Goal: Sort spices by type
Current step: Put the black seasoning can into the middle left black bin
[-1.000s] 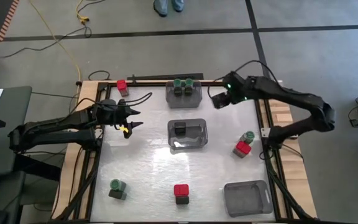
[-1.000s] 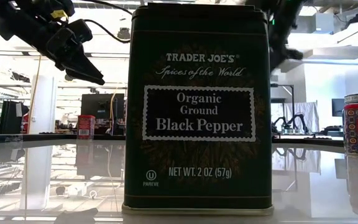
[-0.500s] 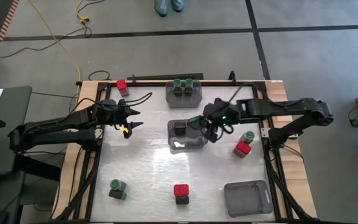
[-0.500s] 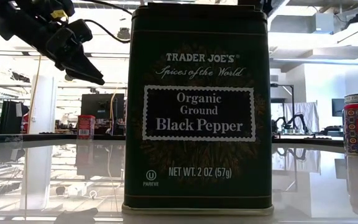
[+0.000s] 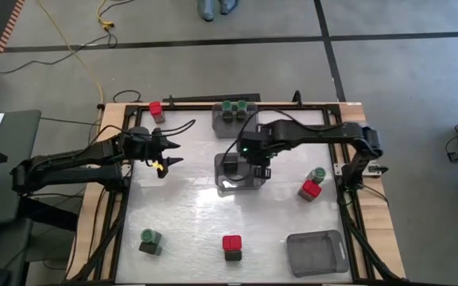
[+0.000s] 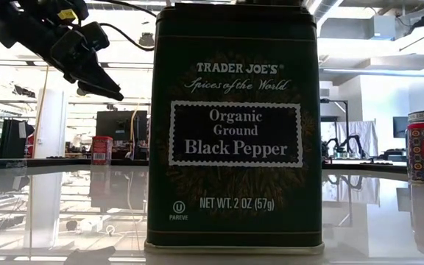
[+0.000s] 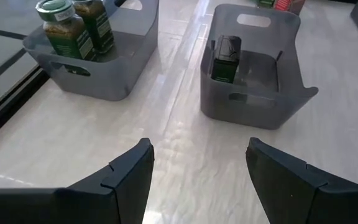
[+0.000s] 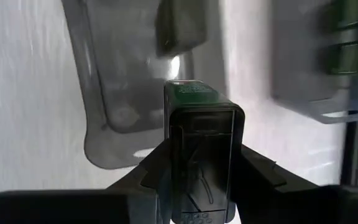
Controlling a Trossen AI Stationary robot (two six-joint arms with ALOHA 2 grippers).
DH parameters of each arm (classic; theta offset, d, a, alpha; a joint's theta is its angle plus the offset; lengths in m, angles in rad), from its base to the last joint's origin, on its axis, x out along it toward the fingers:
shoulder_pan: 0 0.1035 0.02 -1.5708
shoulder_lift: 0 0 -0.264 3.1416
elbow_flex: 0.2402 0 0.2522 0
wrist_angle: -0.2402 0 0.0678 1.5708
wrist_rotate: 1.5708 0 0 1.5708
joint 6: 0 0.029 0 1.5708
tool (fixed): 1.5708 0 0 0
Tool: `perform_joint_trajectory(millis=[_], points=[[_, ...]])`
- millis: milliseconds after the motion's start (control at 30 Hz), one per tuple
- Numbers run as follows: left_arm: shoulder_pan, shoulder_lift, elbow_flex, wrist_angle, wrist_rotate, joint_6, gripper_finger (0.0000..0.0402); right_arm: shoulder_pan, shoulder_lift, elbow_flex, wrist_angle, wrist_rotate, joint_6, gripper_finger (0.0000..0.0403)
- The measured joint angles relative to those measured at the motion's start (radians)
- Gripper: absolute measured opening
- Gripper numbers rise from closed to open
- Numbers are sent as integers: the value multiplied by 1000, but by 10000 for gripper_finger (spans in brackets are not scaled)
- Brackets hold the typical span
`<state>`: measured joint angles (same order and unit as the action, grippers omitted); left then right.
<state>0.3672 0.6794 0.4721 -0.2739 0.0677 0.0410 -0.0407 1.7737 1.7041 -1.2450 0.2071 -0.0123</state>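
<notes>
Gripping a small dark rectangular black-pepper tin (image 8: pixel 202 163) between clenched jaws, right gripper (image 5: pixel 257 161) hovering over the translucent grey centre bin (image 5: pixel 259 184), tin not yet set down. Already inside that bin: one dark black-topped tin (image 5: pixel 230 164), seen also from the left wrist (image 7: pixel 225 58).

Left gripper (image 5: pixel 168 152) idle above the table's left side, jaws spread and empty, both dark fingers (image 7: pixel 126 177) visible with bare tabletop between.

Done so far, judged from present layout: two green-capped jars (image 5: pixel 234 107) together in the translucent grey far bin (image 5: pixel 250 123); one black tin binned in the centre, a second about to join it.

Outstanding, judged likewise:
- red-capped jar (image 5: pixel 156 109) at the far-left corner, loose.
- red-capped jar (image 5: pixel 310 190) and green-capped jar (image 5: pixel 318 175) just beside each other near the right edge, loose.
- green-capped jar (image 5: pixel 149 240) near the front-left, loose.
- red-capped jar (image 5: pixel 231 245) at the front centre, loose; the low view's large black-pepper tin (image 6: pixel 234 126) standing close before that camera, its place in the high view not certain.
- translucent grey front-right bin (image 5: pixel 316 253) holding nothing, presumably for the red caps.

Roughly a third complete; no red type sorted yet.
</notes>
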Motion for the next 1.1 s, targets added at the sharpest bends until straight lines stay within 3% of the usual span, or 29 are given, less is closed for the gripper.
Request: perform_joint_trajectory(millis=[500,1100], points=[[-2,0,0,-37,11,-11,244,-37,160,-62,129,-106,-130,147],[-2,0,0,-34,16,-2,244,-71,163,-157,248,-158,-109,147]])
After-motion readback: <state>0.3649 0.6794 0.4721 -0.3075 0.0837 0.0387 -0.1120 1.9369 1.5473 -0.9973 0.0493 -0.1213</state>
